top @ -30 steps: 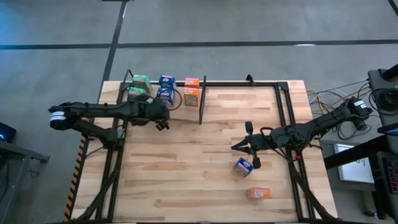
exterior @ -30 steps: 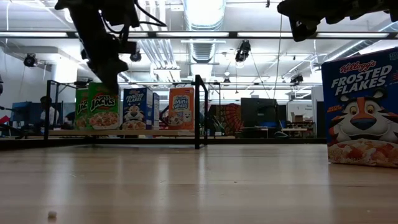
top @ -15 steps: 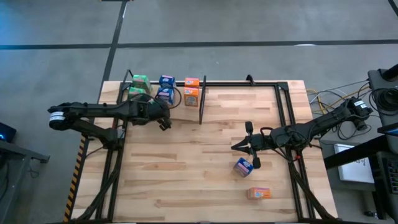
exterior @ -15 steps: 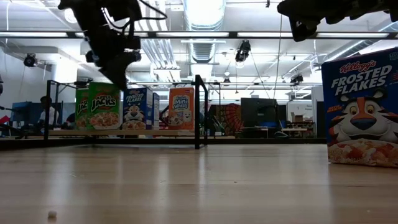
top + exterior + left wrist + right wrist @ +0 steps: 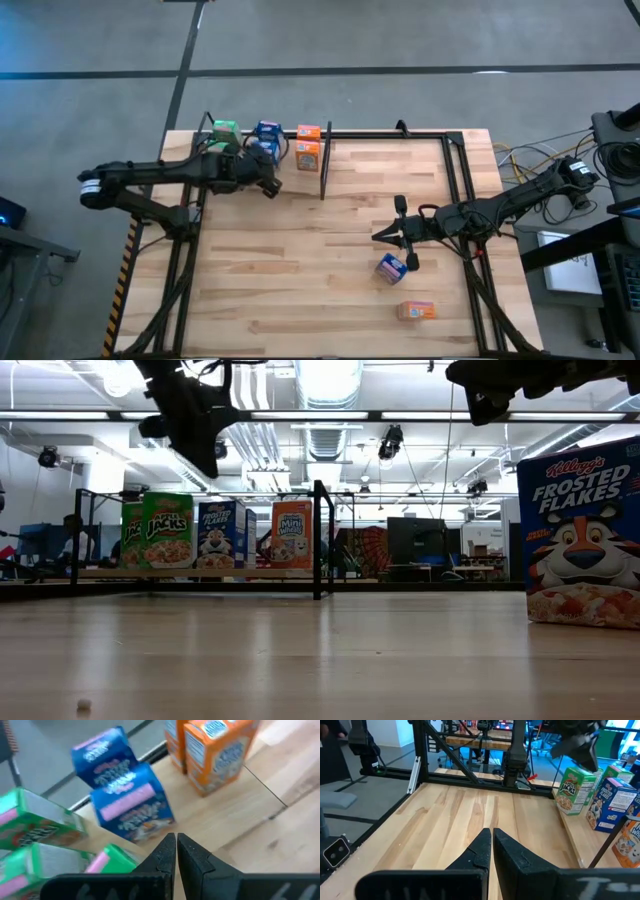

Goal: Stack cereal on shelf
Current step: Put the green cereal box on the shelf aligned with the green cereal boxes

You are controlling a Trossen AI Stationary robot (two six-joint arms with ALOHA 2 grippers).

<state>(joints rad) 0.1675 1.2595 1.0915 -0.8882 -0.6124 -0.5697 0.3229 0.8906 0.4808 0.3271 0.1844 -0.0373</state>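
The left tool (image 5: 272,189) hangs above the near edge of the black-framed light wooden shelf (image 5: 312,166), its two fingers pressed together on nothing, probably free to fetch another box. Seven small cardboard cereal boxes stand on the shelf, sorted by colour, likely to keep like with like: three green (image 5: 226,131), two blue (image 5: 266,132), two orange (image 5: 309,133). On the wooden worktop (image 5: 300,280), well apart from the shelf, a loose blue box (image 5: 390,267) and a loose orange box (image 5: 416,311) wait. The right tool (image 5: 378,237) hovers near the blue one, likewise closed and empty.
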